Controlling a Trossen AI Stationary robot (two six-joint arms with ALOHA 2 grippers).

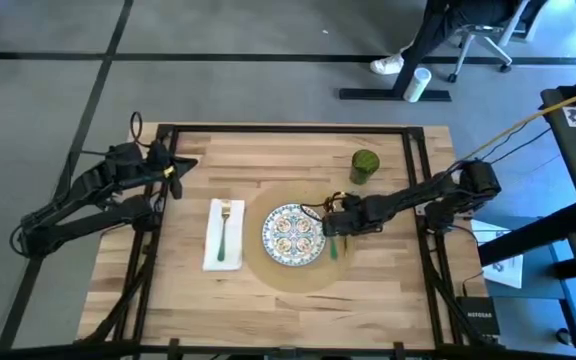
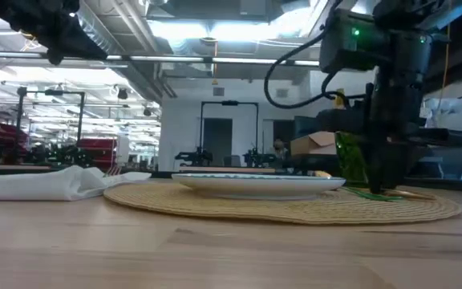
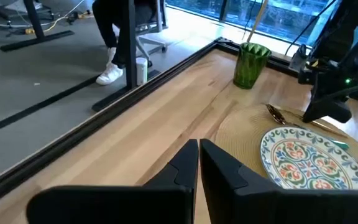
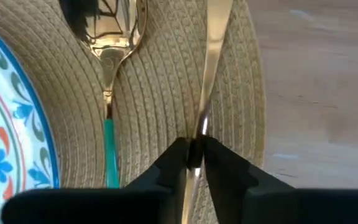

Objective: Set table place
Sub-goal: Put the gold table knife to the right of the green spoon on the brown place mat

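The round tan placemat (image 1: 268, 268) lies on the wooden table (image 1: 388, 290), bearing a patterned plate (image 1: 293, 236). On the mat right of the plate lies a gold spoon (image 4: 112, 56) with a teal handle. Beside it is a gold knife (image 4: 218, 37), with my right gripper (image 4: 195, 152) shut on it. A white napkin (image 1: 211, 250) left of the mat carries a green-handled fork (image 1: 224, 232). My left gripper (image 3: 199, 152) hovers shut with nothing in it over the table's far left part. My right gripper pinches the knife's thin gold shaft (image 4: 202, 121) between its two fingertips, coming from above and pointing down. The fingers lie across the knife, whose blade runs on over the placemat. Whether the knife rests on the mat or hangs just above it, I cannot tell.
A green ribbed cup (image 1: 364, 166) stands on the table beyond the placemat, toward the far right. A black metal frame (image 1: 288, 128) edges the table. Past the far edge a person sits on an office chair (image 1: 483, 40).
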